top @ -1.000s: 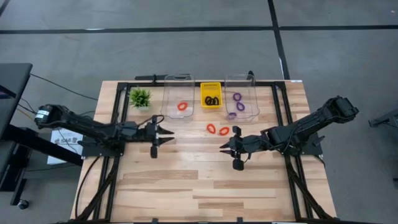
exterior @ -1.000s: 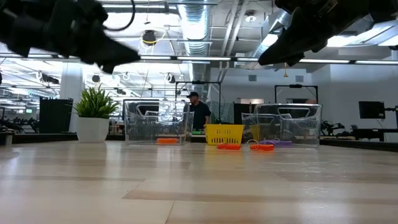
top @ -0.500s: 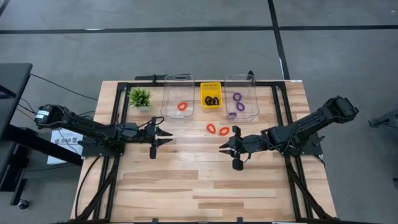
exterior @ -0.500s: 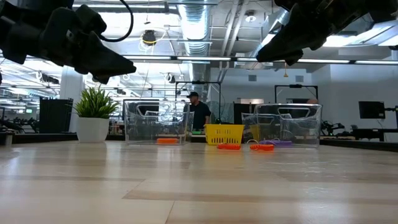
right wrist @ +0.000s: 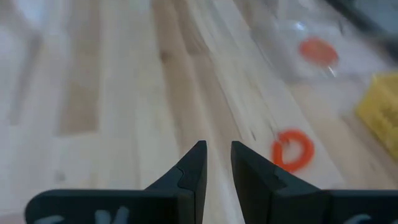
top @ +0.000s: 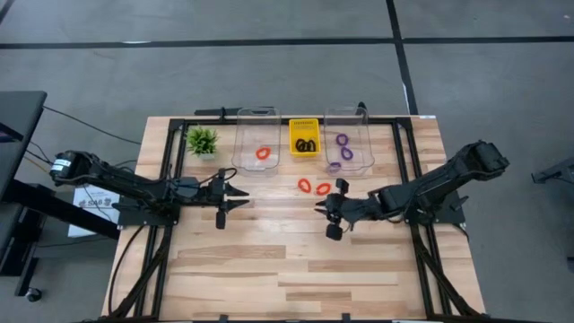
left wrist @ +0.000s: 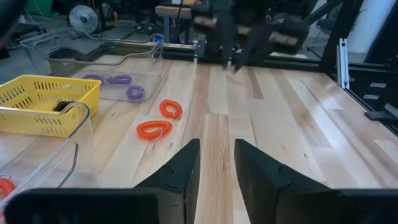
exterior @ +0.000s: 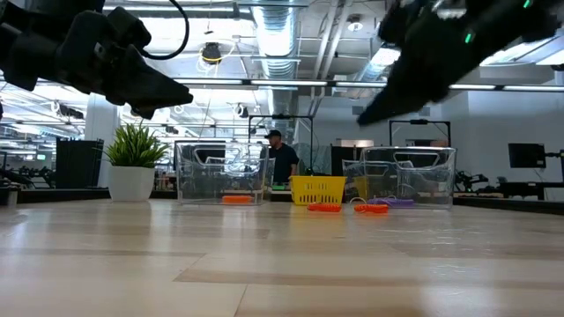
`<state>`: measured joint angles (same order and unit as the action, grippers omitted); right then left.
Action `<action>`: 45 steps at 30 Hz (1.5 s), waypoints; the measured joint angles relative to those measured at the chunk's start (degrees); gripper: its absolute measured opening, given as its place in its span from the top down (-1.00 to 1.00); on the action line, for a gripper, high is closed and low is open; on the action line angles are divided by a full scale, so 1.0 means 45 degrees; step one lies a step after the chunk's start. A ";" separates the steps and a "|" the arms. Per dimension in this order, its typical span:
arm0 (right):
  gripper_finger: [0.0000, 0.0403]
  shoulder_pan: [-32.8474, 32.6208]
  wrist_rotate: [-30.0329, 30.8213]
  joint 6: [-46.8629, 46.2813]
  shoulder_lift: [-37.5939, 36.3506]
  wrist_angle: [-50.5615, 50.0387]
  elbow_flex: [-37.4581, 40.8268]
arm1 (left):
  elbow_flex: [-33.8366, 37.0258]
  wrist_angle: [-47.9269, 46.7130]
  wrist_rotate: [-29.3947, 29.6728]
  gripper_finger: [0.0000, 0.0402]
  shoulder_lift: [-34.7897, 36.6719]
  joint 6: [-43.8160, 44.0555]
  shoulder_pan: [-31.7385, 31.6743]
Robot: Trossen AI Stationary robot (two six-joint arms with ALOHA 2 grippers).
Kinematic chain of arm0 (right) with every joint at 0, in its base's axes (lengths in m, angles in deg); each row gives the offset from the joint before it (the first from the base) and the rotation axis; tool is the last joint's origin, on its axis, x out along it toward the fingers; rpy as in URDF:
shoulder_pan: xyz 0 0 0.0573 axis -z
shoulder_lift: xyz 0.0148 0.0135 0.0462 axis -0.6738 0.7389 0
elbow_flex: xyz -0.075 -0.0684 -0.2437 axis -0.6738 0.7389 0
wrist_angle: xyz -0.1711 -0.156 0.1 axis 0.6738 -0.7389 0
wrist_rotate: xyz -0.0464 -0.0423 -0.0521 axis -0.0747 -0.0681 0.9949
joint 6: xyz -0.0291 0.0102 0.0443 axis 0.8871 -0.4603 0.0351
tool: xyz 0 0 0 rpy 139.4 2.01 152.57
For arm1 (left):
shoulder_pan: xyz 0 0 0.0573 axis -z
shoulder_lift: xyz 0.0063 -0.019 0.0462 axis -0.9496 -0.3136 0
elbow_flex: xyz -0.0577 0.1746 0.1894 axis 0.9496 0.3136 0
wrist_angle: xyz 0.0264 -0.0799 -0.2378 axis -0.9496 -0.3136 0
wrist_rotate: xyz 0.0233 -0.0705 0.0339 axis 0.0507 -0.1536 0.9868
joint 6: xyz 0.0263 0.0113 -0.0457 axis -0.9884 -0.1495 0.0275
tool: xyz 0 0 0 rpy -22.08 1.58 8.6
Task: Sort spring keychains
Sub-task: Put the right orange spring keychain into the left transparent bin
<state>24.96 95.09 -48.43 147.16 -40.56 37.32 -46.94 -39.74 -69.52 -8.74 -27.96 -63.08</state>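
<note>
Two red spring keychains lie flat on the wood, one (top: 304, 185) beside the other (top: 323, 188), and also show in the left wrist view (left wrist: 153, 130) (left wrist: 171, 109). Another red one (top: 263, 152) lies in the left clear bin (top: 240, 135). Black ones (top: 305, 144) sit in the yellow basket (top: 304, 126), and purple ones (top: 342, 140) in the right clear bin (top: 363, 135). My right gripper (top: 317, 209) (right wrist: 217, 146) hovers open just near of the two loose red keychains, one of which shows ahead of it (right wrist: 293, 149). My left gripper (top: 247, 196) (left wrist: 216, 144) hovers open to their left.
A small green plant in a white pot (top: 202, 139) (exterior: 134, 163) stands at the far left, beside the three containers lined along the far edge. A black frame (top: 405, 179) borders the table. Bare wood (top: 287, 260) fills the near half. A person stands in the room behind (exterior: 280, 158).
My right gripper has moved toward the table's left and come lower, closing in on the two loose red keychains. My left gripper has dropped a little and then kept still. The keychains have not moved.
</note>
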 joint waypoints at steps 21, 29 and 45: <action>0.67 0.2165 -0.0288 -0.0400 0.2388 0.0006 -0.0025 | 0.0000 -0.0005 0.0000 0.52 -0.0005 -0.0001 0.0000; 0.67 0.2717 -0.0291 -0.0383 0.3773 -0.0011 -0.0016 | -0.0005 -0.0005 0.0000 0.52 -0.0005 -0.0001 0.0000; 0.68 0.3069 -0.0694 -0.0390 0.3832 0.0162 -0.0024 | -0.0005 -0.0010 -0.0005 0.52 -0.0005 -0.0001 0.0000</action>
<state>38.77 91.97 -50.19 164.40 -39.83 37.21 -46.96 -39.79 -69.55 -8.76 -27.97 -63.08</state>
